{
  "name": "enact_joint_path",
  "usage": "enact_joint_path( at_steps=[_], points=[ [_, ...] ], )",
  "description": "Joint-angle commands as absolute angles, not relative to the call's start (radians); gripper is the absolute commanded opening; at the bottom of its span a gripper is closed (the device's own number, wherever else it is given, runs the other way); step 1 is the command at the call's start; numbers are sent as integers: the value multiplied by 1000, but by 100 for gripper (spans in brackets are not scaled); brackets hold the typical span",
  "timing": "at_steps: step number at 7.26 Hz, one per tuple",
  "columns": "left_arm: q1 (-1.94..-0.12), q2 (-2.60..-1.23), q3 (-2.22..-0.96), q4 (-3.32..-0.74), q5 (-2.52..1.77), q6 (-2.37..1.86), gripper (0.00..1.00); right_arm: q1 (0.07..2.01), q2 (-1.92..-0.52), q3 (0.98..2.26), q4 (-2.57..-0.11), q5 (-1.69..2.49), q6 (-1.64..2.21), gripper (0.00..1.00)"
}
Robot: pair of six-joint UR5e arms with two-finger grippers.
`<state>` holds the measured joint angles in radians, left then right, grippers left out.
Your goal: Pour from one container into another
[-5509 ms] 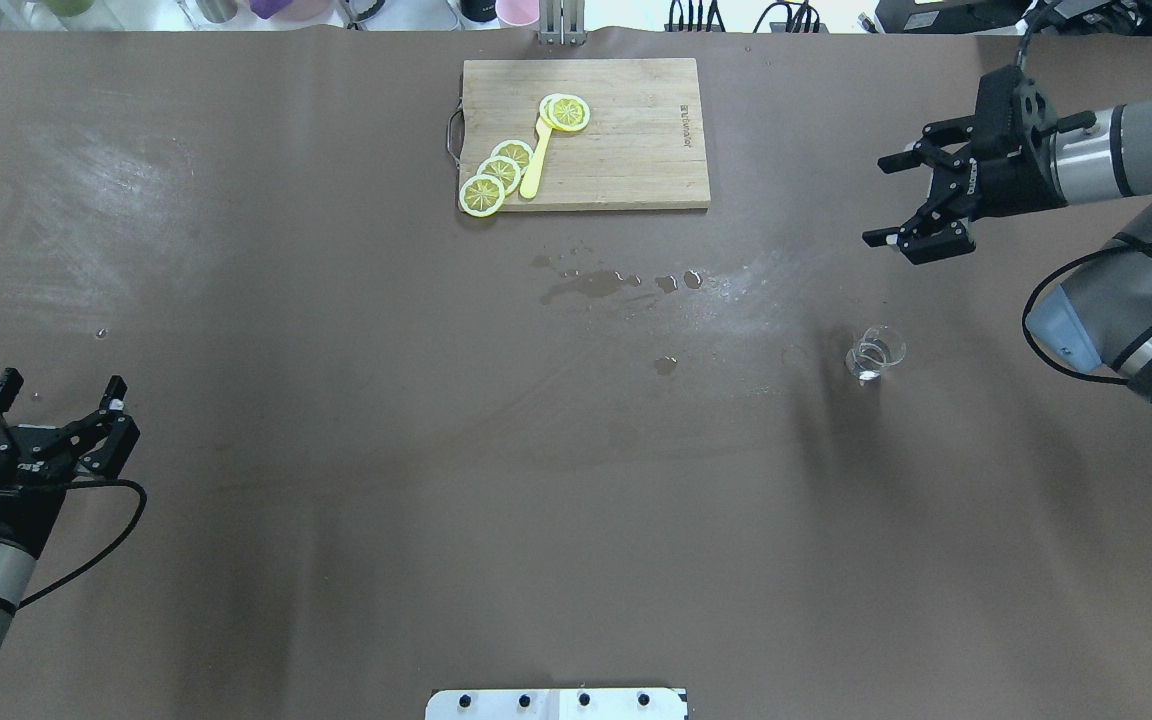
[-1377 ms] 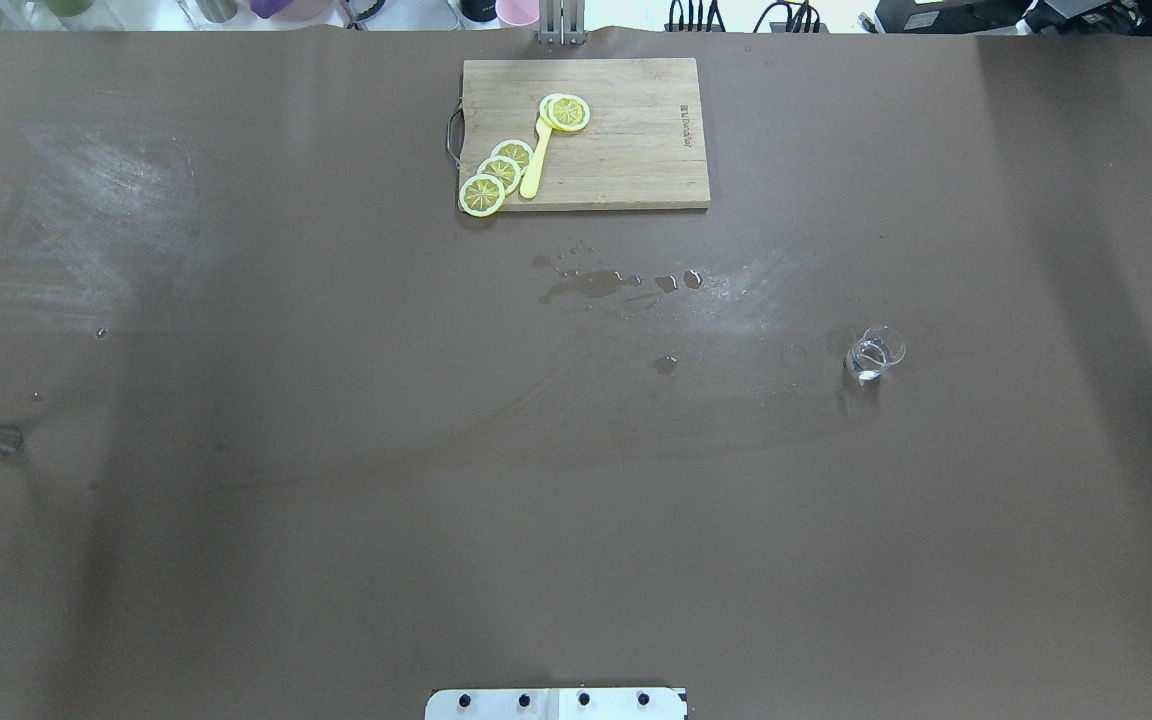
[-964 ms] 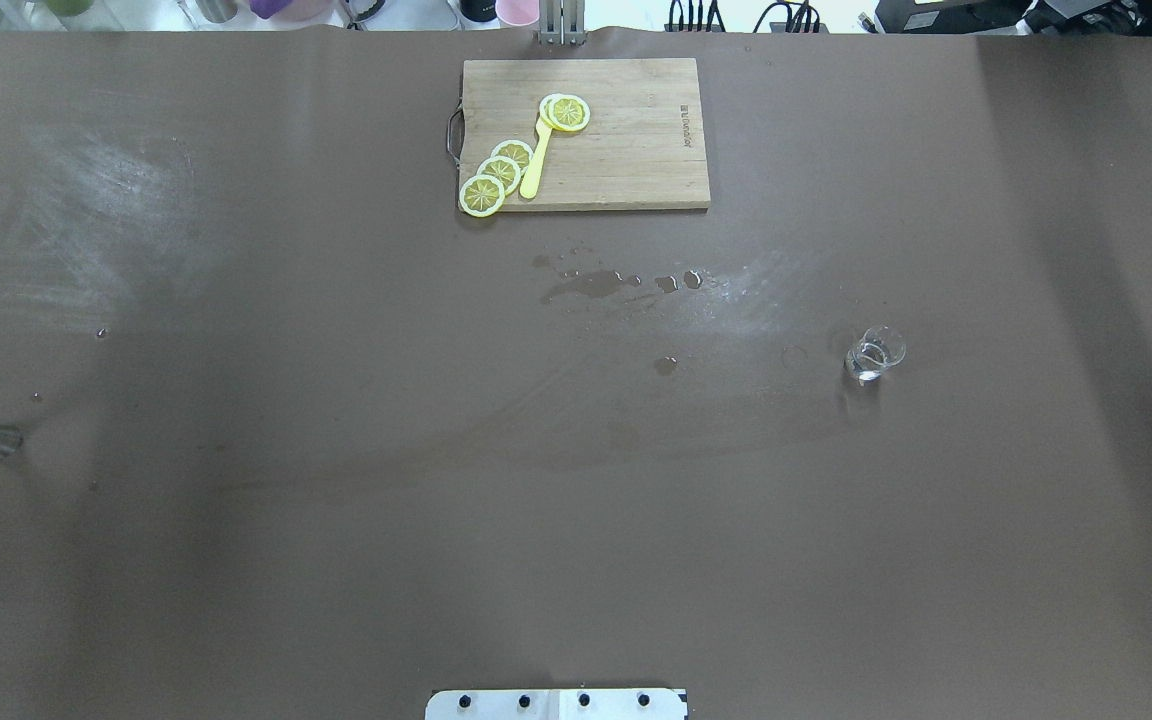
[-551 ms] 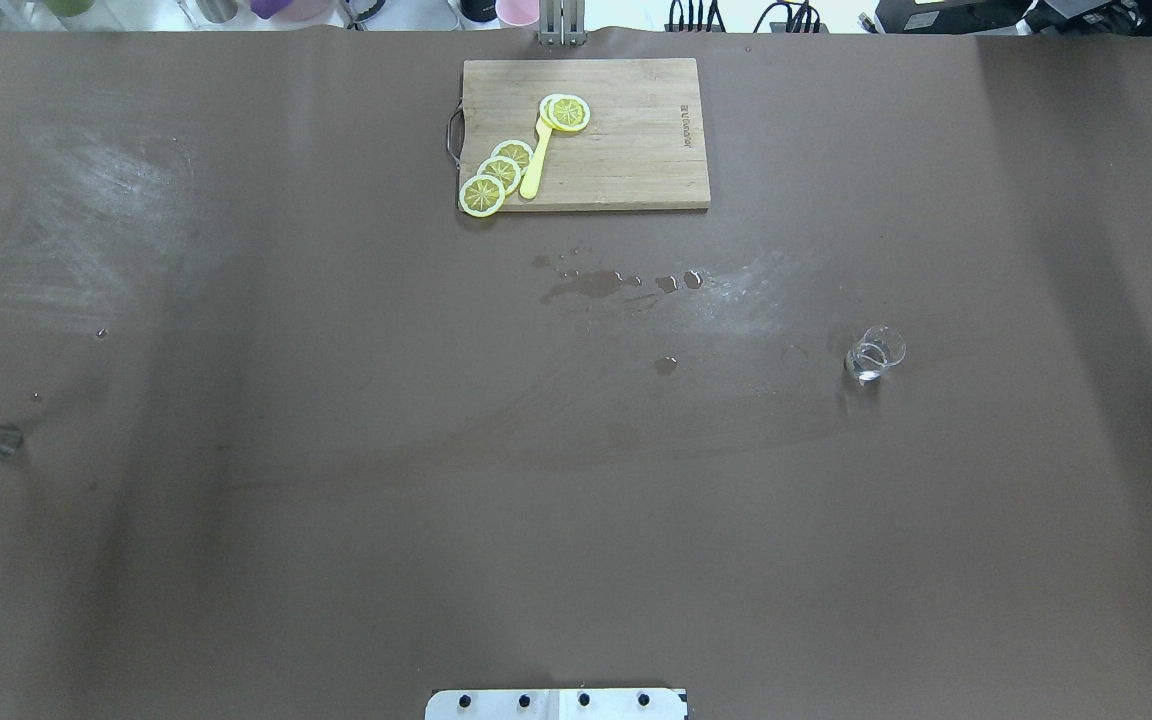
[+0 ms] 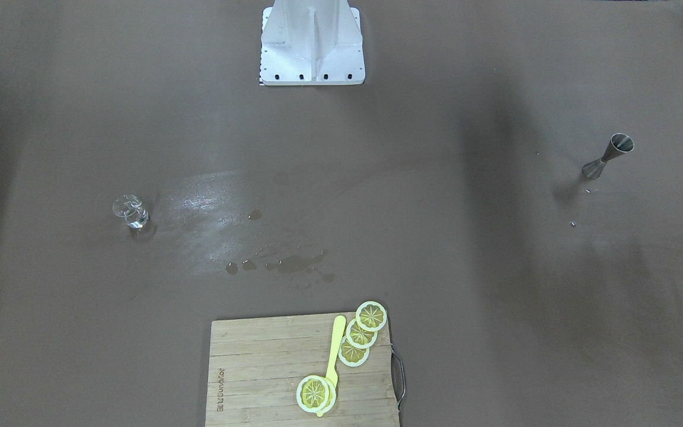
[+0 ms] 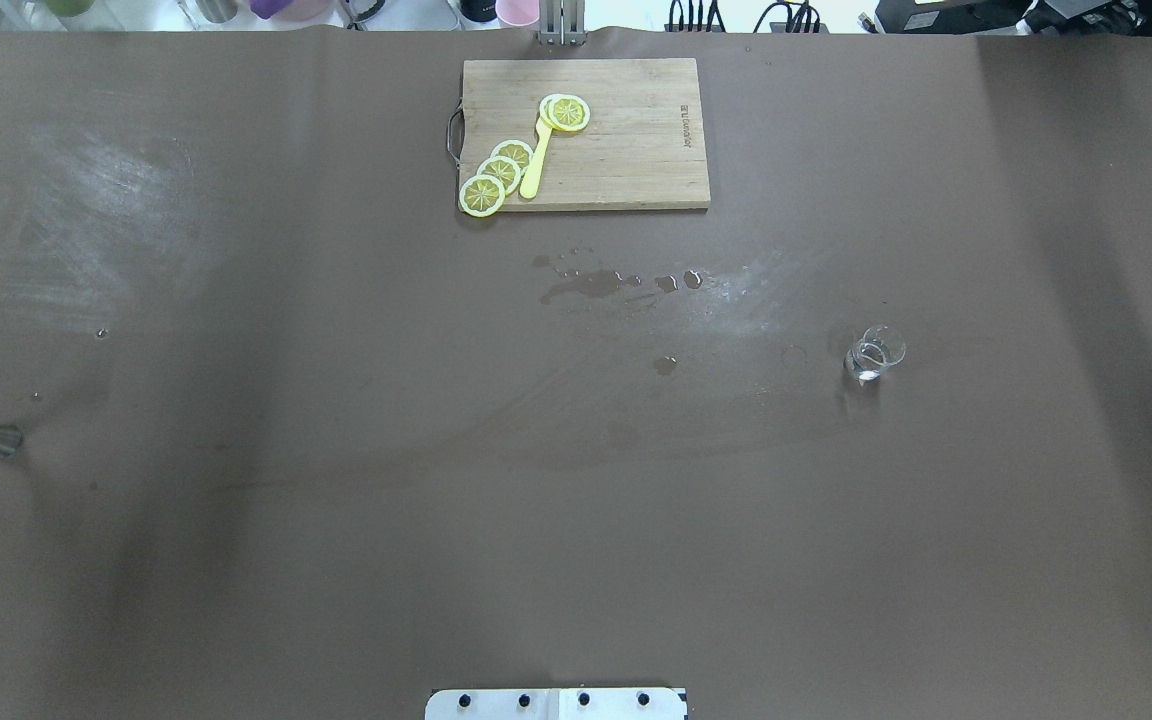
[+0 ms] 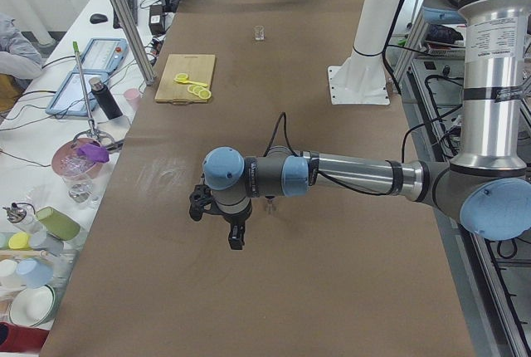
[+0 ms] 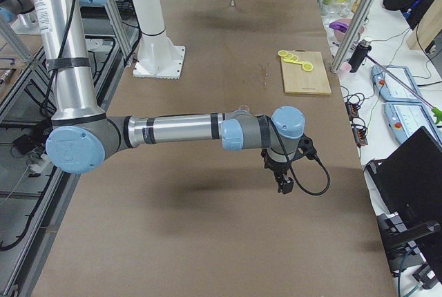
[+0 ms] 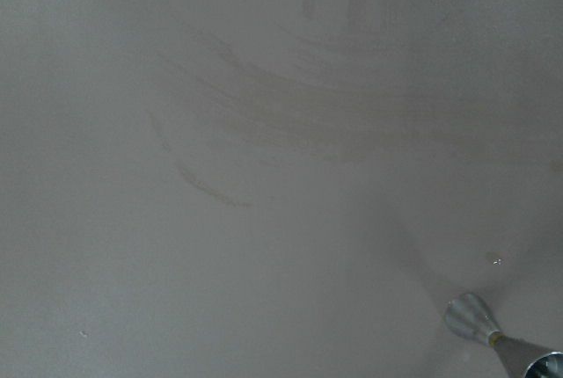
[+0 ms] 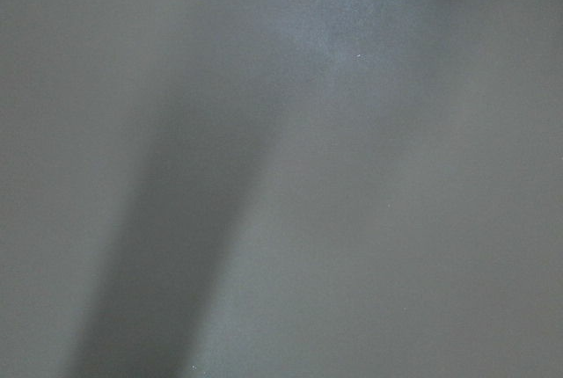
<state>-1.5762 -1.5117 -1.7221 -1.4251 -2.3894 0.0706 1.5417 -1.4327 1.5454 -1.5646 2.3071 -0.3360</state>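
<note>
- front view: a jigger (image 5: 608, 155) is seen upright on the desk (image 5: 436, 249) at the robot's left; a glass (image 5: 130, 212) stands well apart at its right, with wet patches (image 5: 294, 264) between them.
- overhead: a board (image 6: 626, 150) with lemon slices (image 6: 498, 172) lies at the far edge.
- left side view: the left claw (image 7: 217, 224) hangs over the desk; open or closed cannot be told.
- right side view: the same is true of the right claw (image 8: 277, 174).
- left wrist: the jigger is caught at the lower right corner.

Overhead and front cams look steeply down from opposite sides, both catching the cutting board (image 6: 626, 150) and the glass (image 6: 874, 354), the two end cams shoot along the table (image 7: 332, 290), and the wrist cams sit close over its surface.
</note>
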Motion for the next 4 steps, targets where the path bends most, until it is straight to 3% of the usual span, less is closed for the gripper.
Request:
enact_joint_path(
  at_steps=[1,4],
  points=[
    [-1577,-1500,-1721,-1420,-2349,71,98,1542,-1433,1545,-1565,2307,-336,100],
    [-1574,-1503,-1732,-1420,-2339,71,98,1542,-1433,1545,-1565,2307,-336,100]
  ],
)
